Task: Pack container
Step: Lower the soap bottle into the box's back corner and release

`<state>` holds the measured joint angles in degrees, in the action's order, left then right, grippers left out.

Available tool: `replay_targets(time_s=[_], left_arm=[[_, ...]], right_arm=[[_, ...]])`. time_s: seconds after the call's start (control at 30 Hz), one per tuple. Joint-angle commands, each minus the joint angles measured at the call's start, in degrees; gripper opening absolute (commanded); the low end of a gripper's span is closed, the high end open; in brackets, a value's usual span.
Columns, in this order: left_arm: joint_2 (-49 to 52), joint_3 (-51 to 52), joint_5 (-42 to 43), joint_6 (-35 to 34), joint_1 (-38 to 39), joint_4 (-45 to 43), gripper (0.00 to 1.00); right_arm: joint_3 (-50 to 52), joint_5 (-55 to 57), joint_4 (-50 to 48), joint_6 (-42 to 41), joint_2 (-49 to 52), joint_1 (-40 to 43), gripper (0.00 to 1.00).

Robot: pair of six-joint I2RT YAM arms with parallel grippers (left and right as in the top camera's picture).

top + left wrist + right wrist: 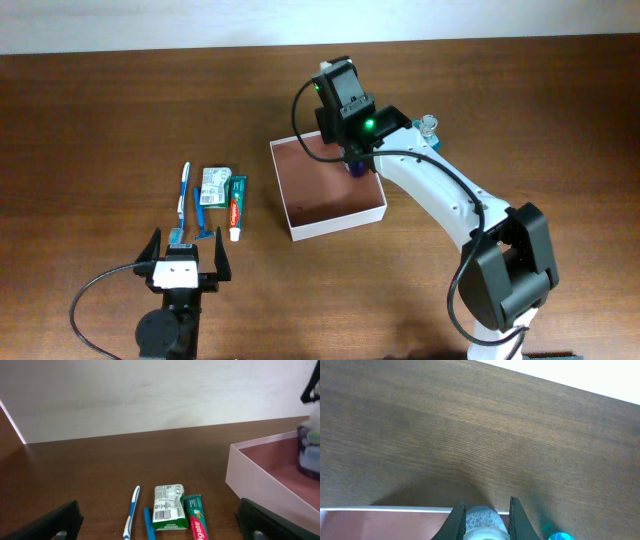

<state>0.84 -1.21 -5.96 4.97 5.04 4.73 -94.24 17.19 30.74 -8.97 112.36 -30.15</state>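
Right tool (485,517), clamped on an upright blue bottle (309,455), is hovering over the container's (320,195) far-right corner; left tool (187,240) is gaping.

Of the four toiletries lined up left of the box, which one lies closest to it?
The red-and-green toothpaste tube, rightmost in the row, just right of the green-and-white soap packet.

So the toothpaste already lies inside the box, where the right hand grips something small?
No. The toothpaste lies on the table, left of the box, as the overhead view shows. The right hand does grip something small at the box.
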Motion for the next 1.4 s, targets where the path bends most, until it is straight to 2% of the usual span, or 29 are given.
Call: replay_targets(time_s=[0.0,0.23,0.3,0.4,0.97,1.23,1.37], left_arm=[[-0.5,0.5,0.6,0.7,-0.3,-0.2,0.99],[-0.5,0.5,0.6,0.7,-0.3,-0.2,0.99],[-0.5,0.5,0.6,0.7,-0.3,-0.2,0.99],[-0.5,0.5,0.6,0.7,-0.3,-0.2,0.99],[-0.5,0.5,0.6,0.7,-0.3,-0.2,0.99],[-0.5,0.5,0.6,0.7,-0.3,-0.2,0.99],[-0.5,0.5,0.6,0.7,-0.3,-0.2,0.99]], right_arm=[[2.6,-2.0,-2.3,2.8,-0.9,1.0,0.05],[3.3,-2.0,-2.5,4.7,-0.9,1.0,0.06],[3.4,-2.0,-1.4,5.4,-0.9,1.0,0.24],[3.4,-2.0,-0.5,5.4,-0.9,1.0,0.29],[3.4,-2.0,6.7,5.4,-3.9,1.0,0.32],[3.4,-2.0,10.5,5.4,-8.8,1.0,0.42],[3.4,-2.0,12.4,5.4,-9.4,1.0,0.44]])
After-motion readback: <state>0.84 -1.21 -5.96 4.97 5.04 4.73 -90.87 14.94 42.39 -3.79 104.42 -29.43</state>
